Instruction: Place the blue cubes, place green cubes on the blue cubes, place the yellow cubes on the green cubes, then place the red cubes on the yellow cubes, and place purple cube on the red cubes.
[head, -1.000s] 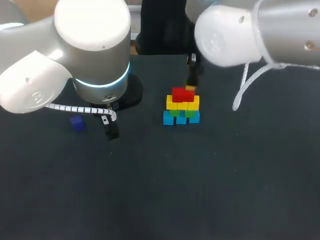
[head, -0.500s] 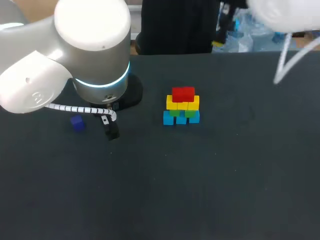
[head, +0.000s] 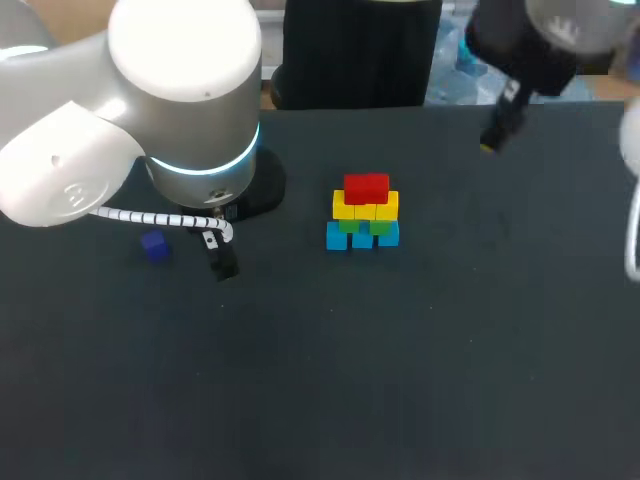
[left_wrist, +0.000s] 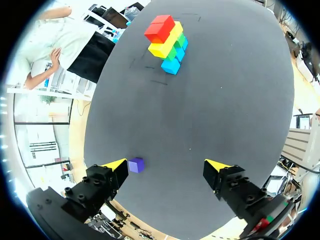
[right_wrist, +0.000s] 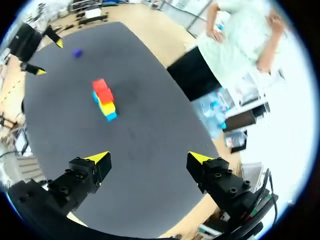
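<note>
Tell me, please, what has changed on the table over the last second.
The right gripper, which stood just behind the red cubes a second ago, has drawn back up and away toward the far right corner of the table; it is open and empty. The stack, the purple cube and the left gripper, open beside that cube, stayed as they were.

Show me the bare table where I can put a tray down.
Free: the wide near stretch of table in front of the cube stack, and the strip right of the stack. Crowded: the left, where the purple cube lies beside a finger of the left tool.
</note>
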